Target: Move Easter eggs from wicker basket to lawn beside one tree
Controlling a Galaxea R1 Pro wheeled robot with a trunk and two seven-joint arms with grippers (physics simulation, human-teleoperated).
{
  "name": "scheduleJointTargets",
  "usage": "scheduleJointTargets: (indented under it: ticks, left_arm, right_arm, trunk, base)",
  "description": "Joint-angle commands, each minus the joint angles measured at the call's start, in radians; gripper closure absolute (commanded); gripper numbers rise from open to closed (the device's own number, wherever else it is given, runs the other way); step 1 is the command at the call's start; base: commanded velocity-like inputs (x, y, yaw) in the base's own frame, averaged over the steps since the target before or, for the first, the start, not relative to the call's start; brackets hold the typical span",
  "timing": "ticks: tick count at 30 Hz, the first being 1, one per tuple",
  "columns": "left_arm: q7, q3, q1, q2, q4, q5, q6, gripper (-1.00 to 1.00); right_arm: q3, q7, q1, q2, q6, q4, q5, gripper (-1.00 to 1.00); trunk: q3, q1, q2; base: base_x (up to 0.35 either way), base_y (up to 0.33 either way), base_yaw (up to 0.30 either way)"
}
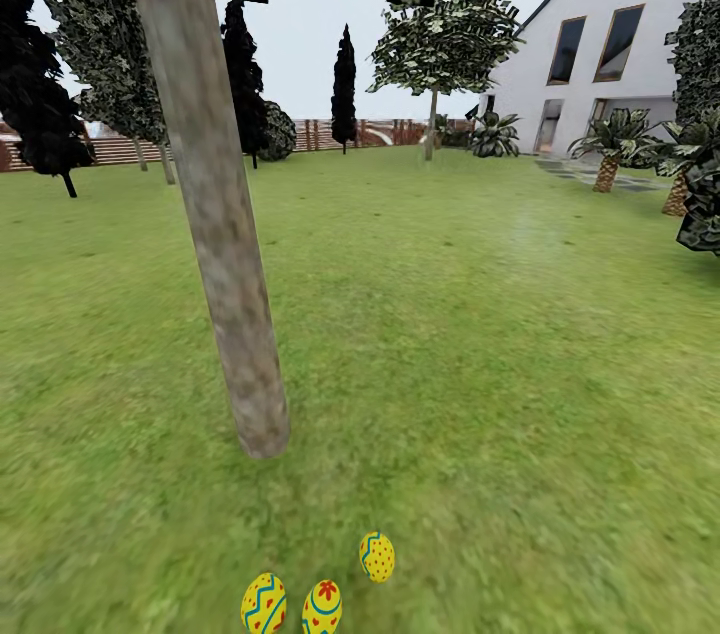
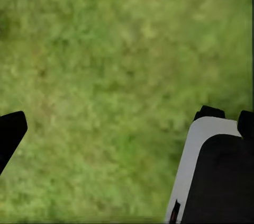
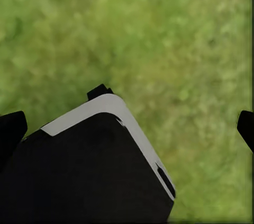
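Three eggs (image 1: 322, 604) lie on the lawn (image 1: 480, 334) near the foot of the tree (image 1: 225, 244), two side by side, the third just beyond. Likely light, hard, smooth, prone to roll; grip across the widest girth. Left gripper (image 2: 132, 128) and right gripper (image 3: 127, 123): fingertips wide apart, nothing held over grass.

Black rounded body panel (image 3: 84, 176) edged in pale grey (small dark slot), black fingertips (image 3: 10, 128).
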Motion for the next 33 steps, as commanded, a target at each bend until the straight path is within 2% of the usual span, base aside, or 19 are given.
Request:
scheduleJointTargets:
  ticks: [1,4,10,18,27,33]
  left_arm:
    - [-0.002,-0.012,0.007,0.0,0.0,0.007,-0.002,-1.0]
    - [-0.01,-0.016,0.035,-0.001,-0.001,0.008,-0.002,-1.0]
    - [-0.012,-0.018,0.052,-0.011,-0.001,0.01,-0.001,-1.0]
    - [-0.013,-0.017,0.056,-0.015,-0.001,0.015,-0.001,-1.0]
    - [-0.011,-0.011,0.055,-0.013,-0.001,0.017,0.005,-1.0]
    - [-0.01,-0.011,0.055,-0.012,-0.002,0.014,0.007,-1.0]
  right_arm:
    - [0.004,-0.002,0.001,-0.004,-0.002,0.003,-0.011,-1.0]
    - [0.002,-0.002,0.003,-0.021,-0.002,0.007,-0.012,-1.0]
    - [0.001,-0.002,0.004,-0.031,-0.001,0.009,-0.012,-1.0]
    - [0.003,-0.002,0.005,-0.032,0.0,0.019,-0.011,-1.0]
    - [0.005,-0.003,0.005,-0.017,0.0,0.126,-0.013,-1.0]
    - [0.002,-0.002,0.005,-0.016,0.001,0.155,-0.015,-1.0]
  trunk:
    - [-0.002,0.001,-0.002]
    - [-0.002,0.001,-0.002]
    - [-0.002,0.001,-0.002]
    - [-0.002,0.001,-0.002]
    - [-0.002,0.001,-0.002]
    - [-0.002,0.001,-0.002]
  base:
    - [0.0,0.0,0.0]
    - [0.0,0.0,0.0]
    - [0.0,0.0,0.0]
    - [0.0,0.0,0.0]
    - [0.0,0.0,0.0]
    - [0.0,0.0,0.0]
